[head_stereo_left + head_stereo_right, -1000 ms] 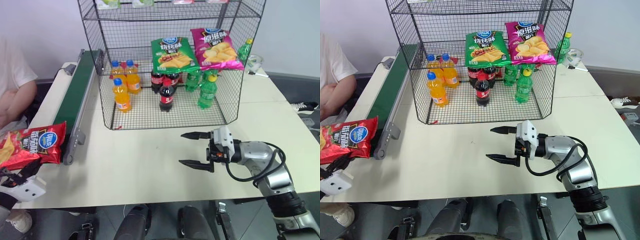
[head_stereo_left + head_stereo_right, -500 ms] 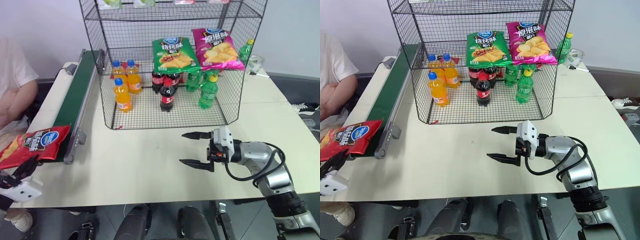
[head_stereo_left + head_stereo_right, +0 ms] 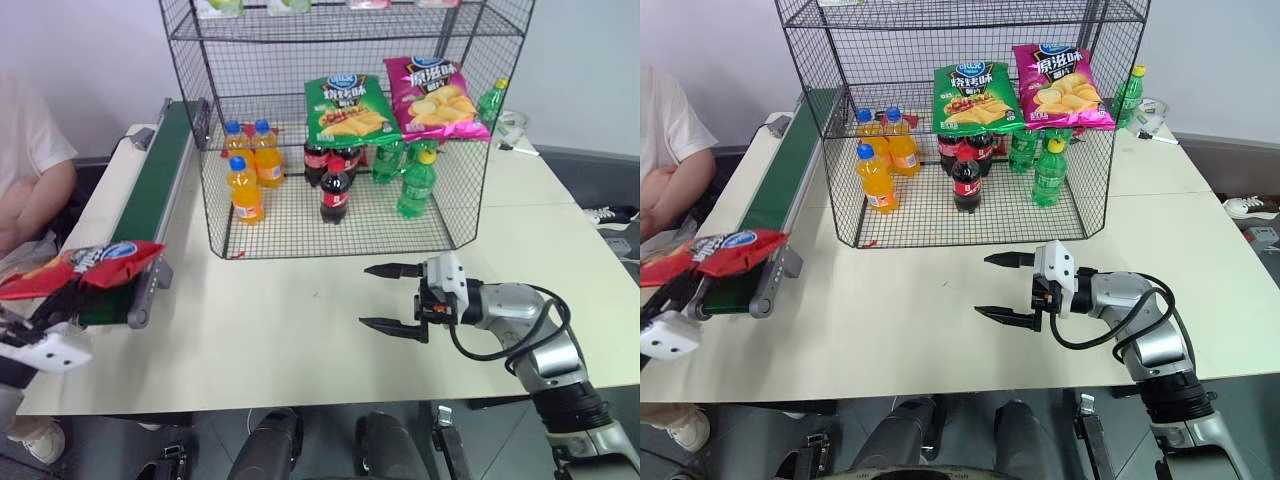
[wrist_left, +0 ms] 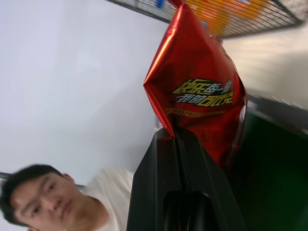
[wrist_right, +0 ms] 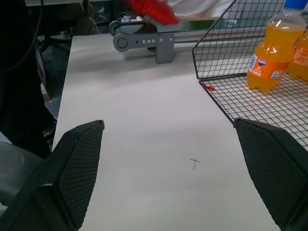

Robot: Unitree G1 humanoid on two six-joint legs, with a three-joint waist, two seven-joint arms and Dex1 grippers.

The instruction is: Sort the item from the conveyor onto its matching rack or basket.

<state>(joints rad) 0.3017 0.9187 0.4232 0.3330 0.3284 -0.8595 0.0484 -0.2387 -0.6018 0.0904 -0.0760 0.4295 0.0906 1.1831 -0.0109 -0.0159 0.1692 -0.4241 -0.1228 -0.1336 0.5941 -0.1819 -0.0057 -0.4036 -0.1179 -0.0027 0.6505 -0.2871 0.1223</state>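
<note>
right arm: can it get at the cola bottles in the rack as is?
Probably yes: the rack's near side looks unmeshed, the table between is bare, and the right pincer is open; bottles stand deep inside.

Left end effector (image 4: 174,137) is pinched tight on the red bag (image 4: 202,94); right end effector (image 3: 388,297) is wide open, pointing sideways

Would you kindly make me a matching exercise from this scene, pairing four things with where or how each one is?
Things:
1. red crisp bag
2. green crisp bag
3. right gripper
4. orange bottles

States or places:
A. open, over the bare table
B. pinched in the shut left gripper, above the conveyor's near end
C. standing on the rack's bottom tier
D. in the rack beside the magenta bag

Pairs: 1-B, 2-D, 3-A, 4-C
</note>
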